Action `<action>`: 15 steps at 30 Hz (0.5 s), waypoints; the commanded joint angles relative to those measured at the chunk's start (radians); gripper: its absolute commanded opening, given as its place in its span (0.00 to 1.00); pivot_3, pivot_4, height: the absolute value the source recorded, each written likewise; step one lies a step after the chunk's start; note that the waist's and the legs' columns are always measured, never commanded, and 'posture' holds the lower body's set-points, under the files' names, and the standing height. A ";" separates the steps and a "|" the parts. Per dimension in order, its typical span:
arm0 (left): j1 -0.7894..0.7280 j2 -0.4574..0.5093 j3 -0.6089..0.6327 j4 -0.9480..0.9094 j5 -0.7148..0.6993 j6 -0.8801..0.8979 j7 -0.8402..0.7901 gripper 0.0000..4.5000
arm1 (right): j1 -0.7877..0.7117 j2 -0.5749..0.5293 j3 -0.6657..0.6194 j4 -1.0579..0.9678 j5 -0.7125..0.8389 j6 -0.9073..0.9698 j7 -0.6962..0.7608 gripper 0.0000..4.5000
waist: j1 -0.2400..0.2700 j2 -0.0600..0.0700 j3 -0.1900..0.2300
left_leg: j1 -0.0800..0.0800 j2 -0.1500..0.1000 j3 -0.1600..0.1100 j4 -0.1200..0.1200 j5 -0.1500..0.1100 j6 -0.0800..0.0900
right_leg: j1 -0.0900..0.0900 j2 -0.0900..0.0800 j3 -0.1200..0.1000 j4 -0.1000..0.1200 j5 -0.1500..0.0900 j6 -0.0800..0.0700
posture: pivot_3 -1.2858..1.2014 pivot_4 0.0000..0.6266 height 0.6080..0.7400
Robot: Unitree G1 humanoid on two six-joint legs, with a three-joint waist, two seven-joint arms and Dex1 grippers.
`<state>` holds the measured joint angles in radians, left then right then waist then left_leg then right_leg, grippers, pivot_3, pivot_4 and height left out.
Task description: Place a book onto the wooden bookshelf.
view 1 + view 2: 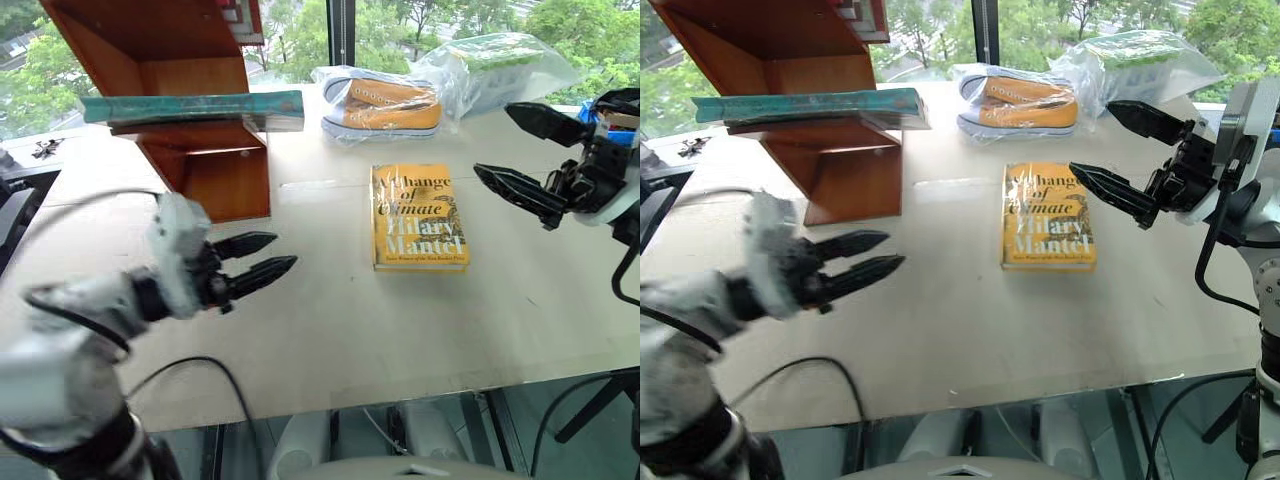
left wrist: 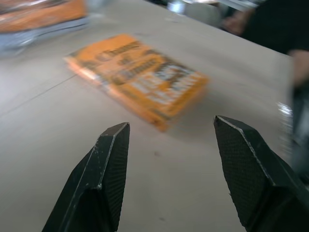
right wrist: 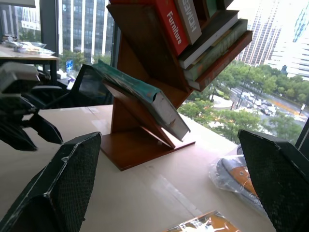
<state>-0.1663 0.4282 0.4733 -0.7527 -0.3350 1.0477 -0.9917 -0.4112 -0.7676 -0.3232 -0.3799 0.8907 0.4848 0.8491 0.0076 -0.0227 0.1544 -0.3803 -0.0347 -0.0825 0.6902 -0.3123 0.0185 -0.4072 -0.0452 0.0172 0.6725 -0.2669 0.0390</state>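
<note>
The book (image 1: 195,108) is lying flat on a low board of the wooden bookshelf (image 1: 215,170), thin and teal-green, w/ shiny clear wrap catching the light. Its long edge is sticking out past the board on both sides, esp. toward the window side. The bookshelf is reddish-brown, w/ slanted side panels, standing on the table's far left corner and carrying other books higher up.
</note>
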 commanded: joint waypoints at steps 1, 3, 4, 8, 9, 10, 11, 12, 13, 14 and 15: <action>0.106 0.017 -0.085 0.033 0.058 -0.260 0.039 0.63 | 0.091 -0.041 -0.094 -0.057 0.016 0.014 0.012 1.00 | 0.008 0.003 -0.002 | 0.000 0.000 0.000 -0.001 0.000 0.000 | 0.000 0.000 0.000 0.000 0.000 0.000 | 0.52 0.24 1.00; 0.161 0.026 -0.081 0.071 0.039 -0.333 0.040 0.63 | 0.194 -0.071 -0.143 -0.068 -0.011 0.017 0.040 1.00 | 0.010 0.003 -0.002 | 0.000 0.000 0.001 -0.004 0.000 0.000 | 0.000 -0.001 0.001 -0.003 0.000 0.000 | 0.52 0.24 1.00; 0.191 0.044 -0.056 0.099 0.024 -0.346 0.032 0.63 | 0.297 -0.108 -0.187 -0.059 -0.061 0.016 0.083 1.00 | 0.009 0.003 -0.002 | 0.000 0.000 0.001 -0.004 0.000 0.000 | 0.000 -0.001 0.001 -0.003 0.000 0.000 | 0.52 0.24 1.00; 0.285 0.105 0.014 0.142 -0.050 -0.368 0.009 0.63 | 0.559 -0.174 -0.334 -0.025 -0.149 0.003 0.184 1.00 | 0.015 0.008 -0.005 | -0.001 0.001 0.001 -0.007 -0.001 0.001 | 0.000 0.000 0.000 -0.008 0.000 0.000 | 0.52 0.24 1.00; 0.310 0.125 0.030 0.146 -0.064 -0.368 0.001 0.63 | 0.617 -0.183 -0.367 -0.016 -0.171 -0.001 0.212 1.00 | 0.011 0.008 -0.005 | -0.001 0.000 0.002 -0.007 -0.001 0.002 | 0.000 -0.001 0.001 -0.008 0.000 0.000 | 0.52 0.24 1.00; 0.335 0.143 0.042 0.153 -0.073 -0.377 -0.008 0.63 | 0.665 -0.188 -0.391 -0.004 -0.190 -0.009 0.239 1.00 | 0.009 0.009 -0.005 | 0.000 0.001 0.002 -0.007 -0.001 0.002 | 0.001 0.000 0.001 -0.008 0.000 0.000 | 0.52 0.24 1.00; 0.356 0.152 0.046 0.155 -0.079 -0.385 -0.011 0.63 | 0.695 -0.187 -0.406 0.008 -0.204 -0.022 0.260 1.00 | 0.007 0.009 -0.006 | 0.000 0.001 0.002 -0.007 -0.001 0.002 | 0.001 -0.001 0.001 -0.008 0.000 0.000 | 0.52 0.24 1.00; 0.375 0.157 0.046 0.161 -0.086 -0.398 -0.008 0.63 | 0.713 -0.183 -0.414 0.021 -0.208 -0.028 0.270 1.00 | 0.004 0.010 -0.006 | 0.001 0.001 0.002 -0.007 -0.001 0.002 | 0.003 0.000 0.001 -0.008 0.000 0.000 | 0.52 0.24 1.00; 0.389 0.160 0.048 0.174 -0.090 -0.410 -0.002 0.63 | 0.729 -0.176 -0.415 0.033 -0.217 -0.036 0.274 1.00 | 0.002 0.010 -0.006 | 0.003 0.002 0.002 -0.007 -0.001 0.002 | 0.005 0.001 0.001 -0.009 0.000 0.000 | 0.52 0.24 1.00; 0.400 0.161 0.048 0.181 -0.098 -0.414 0.005 0.63 | 0.743 -0.169 -0.412 0.045 -0.235 -0.054 0.279 1.00 | 0.002 0.011 -0.005 | 0.006 0.002 0.003 -0.007 -0.003 0.004 | 0.007 0.001 0.002 -0.009 0.000 0.000 | 0.52 0.24 1.00; 0.408 0.175 0.046 0.192 -0.097 -0.427 -0.002 0.63 | 0.753 -0.165 -0.404 0.048 -0.249 -0.063 0.281 1.00 | 0.003 0.011 -0.005 | 0.009 0.002 0.003 -0.007 -0.003 0.006 | 0.010 0.001 0.002 -0.009 0.000 0.000 | 0.52 0.24 1.00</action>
<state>0.2351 0.5843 0.5007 -0.5624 -0.4077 0.6509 -0.9932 0.3383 -0.9355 -0.7064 -0.3301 0.6616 0.4529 1.1134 0.0107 -0.0119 0.1491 -0.3672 -0.0328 -0.0795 0.6824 -0.3159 0.0246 -0.3932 -0.0446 0.0189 0.6631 -0.2670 0.0389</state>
